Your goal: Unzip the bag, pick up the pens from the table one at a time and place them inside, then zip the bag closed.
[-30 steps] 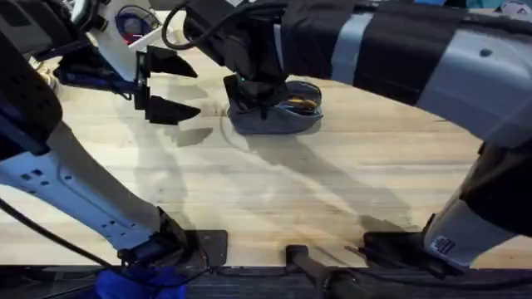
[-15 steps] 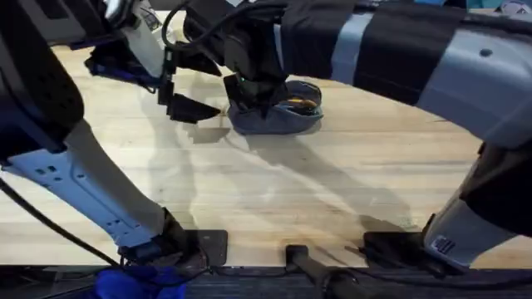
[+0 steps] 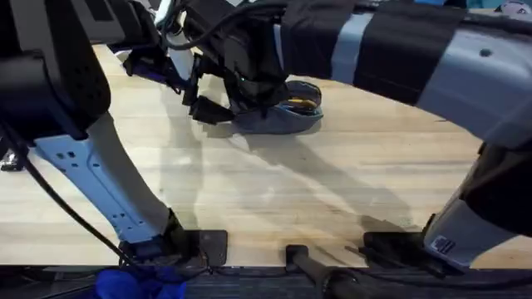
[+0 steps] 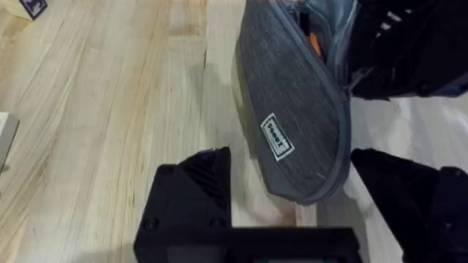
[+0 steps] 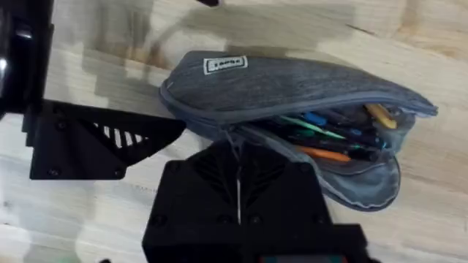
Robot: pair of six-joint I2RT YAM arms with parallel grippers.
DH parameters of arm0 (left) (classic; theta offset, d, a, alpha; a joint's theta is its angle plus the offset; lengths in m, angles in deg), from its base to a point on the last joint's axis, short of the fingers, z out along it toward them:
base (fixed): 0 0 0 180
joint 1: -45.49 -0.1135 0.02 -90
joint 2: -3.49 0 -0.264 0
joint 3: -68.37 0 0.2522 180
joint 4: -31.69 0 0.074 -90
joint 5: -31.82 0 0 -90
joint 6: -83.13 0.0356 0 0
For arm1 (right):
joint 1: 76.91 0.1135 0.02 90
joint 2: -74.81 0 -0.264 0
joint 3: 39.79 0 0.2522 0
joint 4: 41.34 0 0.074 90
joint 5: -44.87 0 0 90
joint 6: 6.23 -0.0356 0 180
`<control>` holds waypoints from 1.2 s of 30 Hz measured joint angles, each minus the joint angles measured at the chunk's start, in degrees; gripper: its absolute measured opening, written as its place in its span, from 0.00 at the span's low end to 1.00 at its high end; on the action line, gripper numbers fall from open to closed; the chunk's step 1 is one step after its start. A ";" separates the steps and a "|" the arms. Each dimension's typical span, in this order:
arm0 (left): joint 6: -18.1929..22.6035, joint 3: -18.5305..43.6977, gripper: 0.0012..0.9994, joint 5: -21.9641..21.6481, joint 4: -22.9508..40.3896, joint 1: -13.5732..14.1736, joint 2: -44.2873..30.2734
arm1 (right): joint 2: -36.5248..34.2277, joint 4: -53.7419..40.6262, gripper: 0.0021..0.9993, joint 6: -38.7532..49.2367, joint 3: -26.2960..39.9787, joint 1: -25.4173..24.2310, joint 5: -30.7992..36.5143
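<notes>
One bag unzipped, several pens inside, two arms beside it

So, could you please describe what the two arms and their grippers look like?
Both arms have pale grey-white links with black sections and black cables. The left gripper and right gripper have angular black fingers; the left's show slotted ribs.

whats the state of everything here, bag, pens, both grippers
bag: lying on the table, zipper partly open, mouth gaping
pens: several inside the bag, tips showing at the opening
left gripper: open, fingers either side of the bag's end
right gripper: shut at the bag's zipper edge
</notes>
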 joint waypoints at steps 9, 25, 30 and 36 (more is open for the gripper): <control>-0.85 0.00 0.96 0.04 -0.01 -0.01 0.01 | 0.01 0.00 0.03 0.01 0.00 0.00 0.02; -1.39 -0.02 0.11 -0.44 0.86 0.10 -0.01 | 0.01 0.72 0.03 0.01 0.00 -0.07 0.13; -1.35 -0.02 0.04 -0.22 0.62 0.25 0.00 | 0.01 0.60 0.03 0.01 0.00 -0.11 0.22; -1.35 -0.02 0.04 -0.22 0.47 0.26 0.00 | 0.01 0.58 0.03 2.82 0.00 -0.11 0.22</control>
